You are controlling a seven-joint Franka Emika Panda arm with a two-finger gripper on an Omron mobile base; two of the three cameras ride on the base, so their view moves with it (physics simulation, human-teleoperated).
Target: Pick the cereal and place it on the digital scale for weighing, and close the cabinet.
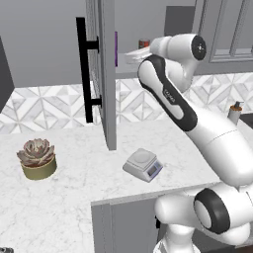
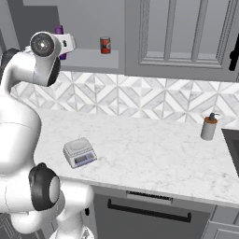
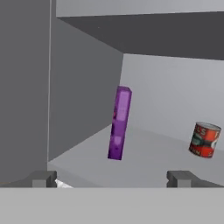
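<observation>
Reaching toward the open cabinet (image 1: 106, 74), the robot arm is in the first step of the task: approaching the cereal (image 3: 119, 123) before any grasp. In the hand view, the cereal stands upright and edge-on at the centre of the frame, a narrow purple box on the cabinet shelf, with a small red can (image 3: 204, 139) well apart from it at the right. The gripper (image 3: 113, 178) has its two dark fingertips spread wide at the bottom of that frame, holding nothing and touching nothing; the box sits farther back on the shelf, roughly in line with the gap between them. The next move probably calls for pushing the hand forward until the fingers straddle the thin box, then closing on it. In the left base view, the digital scale (image 1: 143, 165) waits on the marble counter (image 1: 74, 197) at lower centre, its platter bare, and the cabinet door juts out at upper centre, not yet closed.
</observation>
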